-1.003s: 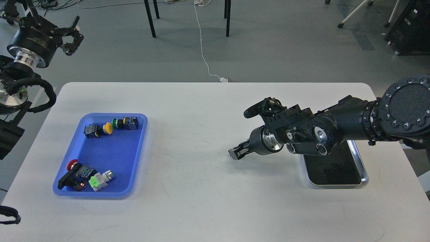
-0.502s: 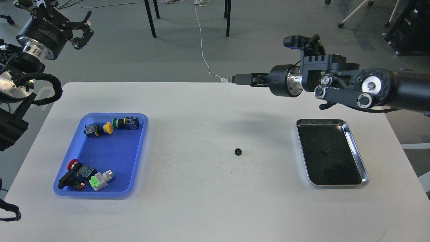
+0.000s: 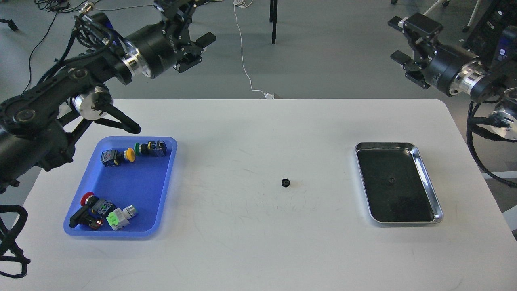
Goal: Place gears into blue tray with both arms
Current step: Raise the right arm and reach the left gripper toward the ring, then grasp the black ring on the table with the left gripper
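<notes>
One tiny black gear (image 3: 285,182) lies alone on the white table, a little right of centre. A second small dark round gear (image 3: 390,180) shows faintly on the dark bottom of the silver tray (image 3: 427,178). The blue tray (image 3: 133,190) sits at the left and holds several push-button switches. My left gripper (image 3: 198,51) hangs open and empty high above the table's far left edge, well away from both gears. My right gripper (image 3: 406,68) is open and empty, raised beyond the far right corner.
Push-button switches cluster in the blue tray's far end (image 3: 133,152) and near end (image 3: 103,212). My left forearm (image 3: 60,105) passes over the table's left edge above the tray. Chair legs and a white cable lie on the floor behind the table.
My right arm set the gear on the table, lifted away and swung back to the far right. My left arm swung right, its gripper now over the far left edge.
</notes>
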Controlling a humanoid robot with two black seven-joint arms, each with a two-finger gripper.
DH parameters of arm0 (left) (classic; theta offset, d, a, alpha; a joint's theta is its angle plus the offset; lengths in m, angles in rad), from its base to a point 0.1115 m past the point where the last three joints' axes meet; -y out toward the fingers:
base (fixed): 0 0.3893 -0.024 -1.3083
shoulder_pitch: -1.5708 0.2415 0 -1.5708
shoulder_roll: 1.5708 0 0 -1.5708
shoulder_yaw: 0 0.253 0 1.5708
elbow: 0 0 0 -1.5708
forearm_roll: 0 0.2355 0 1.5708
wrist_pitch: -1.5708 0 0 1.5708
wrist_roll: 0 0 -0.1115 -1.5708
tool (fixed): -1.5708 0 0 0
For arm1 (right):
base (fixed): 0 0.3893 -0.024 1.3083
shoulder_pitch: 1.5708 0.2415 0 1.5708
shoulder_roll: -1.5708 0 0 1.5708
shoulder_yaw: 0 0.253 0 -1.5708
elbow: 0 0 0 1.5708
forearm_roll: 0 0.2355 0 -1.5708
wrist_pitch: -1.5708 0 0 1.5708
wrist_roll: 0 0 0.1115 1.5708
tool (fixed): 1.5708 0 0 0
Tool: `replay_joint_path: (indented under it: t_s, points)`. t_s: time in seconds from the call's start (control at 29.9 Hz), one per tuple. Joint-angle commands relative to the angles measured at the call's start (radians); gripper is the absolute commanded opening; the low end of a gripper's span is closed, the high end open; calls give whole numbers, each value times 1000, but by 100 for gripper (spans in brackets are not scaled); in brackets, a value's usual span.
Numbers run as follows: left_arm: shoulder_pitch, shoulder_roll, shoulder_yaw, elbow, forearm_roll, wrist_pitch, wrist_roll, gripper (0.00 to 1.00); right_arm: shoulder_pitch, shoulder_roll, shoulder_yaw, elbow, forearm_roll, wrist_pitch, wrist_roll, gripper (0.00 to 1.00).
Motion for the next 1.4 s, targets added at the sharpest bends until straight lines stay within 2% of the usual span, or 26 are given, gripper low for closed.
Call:
replay_joint_path:
  t_s: [0.0,0.17,0.3,0.37,0.43,0.47,0.5,0.64,0.8,1.0,1.37]
  points:
    - [21,-38,13,-72,233,-4,0,98,-106,-19,95,-19,141,26,24,95]
    - [33,-95,171,-164,568,13,0,98,-155,-13,112,-150,287,170,46,95]
    - [39,-145,298,-175,774,96,0,97,-193,-11,112,-221,402,264,95,95]
    - [38,-159,365,-172,887,137,0,95,-233,-11,114,-232,425,314,135,95]
    - [39,-176,401,-160,990,175,0,94,-287,-11,114,-226,432,359,196,95]
    - [41,-190,419,-152,1046,203,0,94,-322,-13,114,-224,433,359,231,95]
    - [42,-204,436,-138,1100,229,0,93,-352,-11,114,-221,433,359,243,95]
    - [59,-239,505,-31,1223,306,-2,91,-442,-10,114,-221,467,359,243,95]
    - [62,-288,573,32,1234,364,-22,84,-463,-8,114,-221,517,359,243,95]
    - [79,-414,608,251,1222,396,-23,70,-463,-4,135,-218,518,359,243,95]
    - [102,-431,620,323,1217,415,-25,49,-463,1,137,-218,518,359,243,95]
